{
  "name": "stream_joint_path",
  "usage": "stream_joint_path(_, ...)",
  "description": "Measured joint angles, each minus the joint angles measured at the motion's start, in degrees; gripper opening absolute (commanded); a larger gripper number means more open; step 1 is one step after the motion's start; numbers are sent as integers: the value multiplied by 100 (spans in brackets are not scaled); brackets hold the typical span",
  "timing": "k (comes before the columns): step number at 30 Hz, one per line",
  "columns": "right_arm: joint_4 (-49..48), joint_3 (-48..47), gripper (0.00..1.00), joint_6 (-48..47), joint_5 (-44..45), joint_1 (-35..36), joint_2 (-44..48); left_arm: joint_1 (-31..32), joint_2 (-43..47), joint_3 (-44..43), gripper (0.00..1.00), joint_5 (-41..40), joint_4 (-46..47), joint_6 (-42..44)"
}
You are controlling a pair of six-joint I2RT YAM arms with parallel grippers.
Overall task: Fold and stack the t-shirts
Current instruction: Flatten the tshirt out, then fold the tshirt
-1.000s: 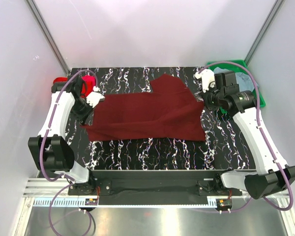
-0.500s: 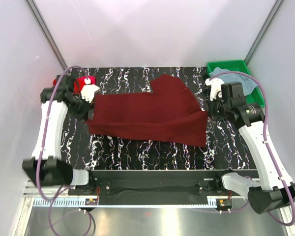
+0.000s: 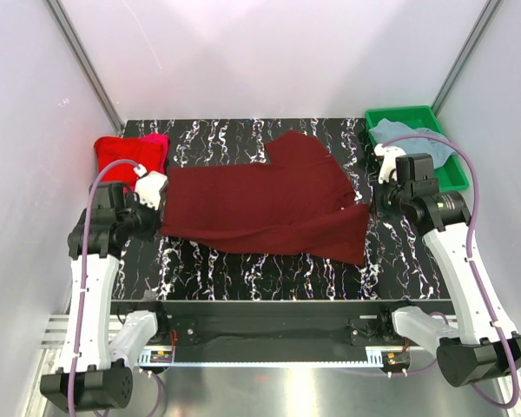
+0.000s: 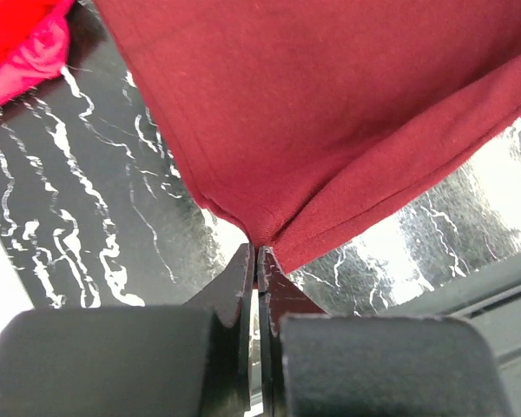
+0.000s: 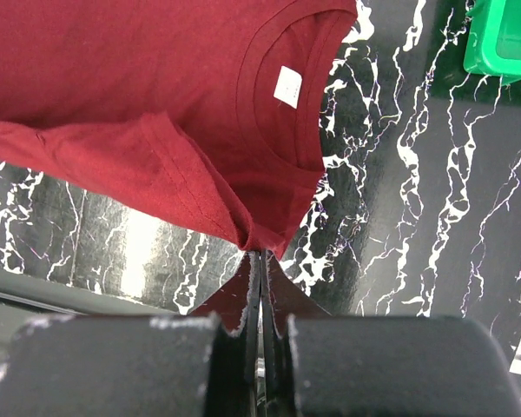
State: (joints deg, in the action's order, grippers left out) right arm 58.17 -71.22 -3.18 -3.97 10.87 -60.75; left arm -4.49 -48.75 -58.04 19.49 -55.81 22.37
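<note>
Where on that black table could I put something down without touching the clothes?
The near strip of table in front of the maroon t-shirt is bare, and the far strip between the red t-shirt and the maroon sleeve. Crowded: the middle, where the left pincer and right pincer hold that shirt, and the green tray.

At centre, spread t-shirt (image 3: 260, 204) — piled t-shirts (image 3: 126, 155) far left, tray (image 3: 401, 113) (shirt (image 3: 408, 137) inside) far right.

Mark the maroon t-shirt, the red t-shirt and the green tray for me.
maroon t-shirt (image 3: 260, 204): top view, middle of its spread body.
red t-shirt (image 3: 122, 152): top view, its upper face.
green tray (image 3: 399, 111): top view, far rim.
</note>
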Motion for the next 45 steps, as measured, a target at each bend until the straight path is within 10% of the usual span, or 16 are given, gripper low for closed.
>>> stream_joint_path(26,-293,42,0,221,44,-9,195,-22,-586,-17,0,240,-437,402)
stream_joint_path(45,-1773,-68,0,-72,46,-15,-1344,-232,-2170,-199,0,81,-313,306)
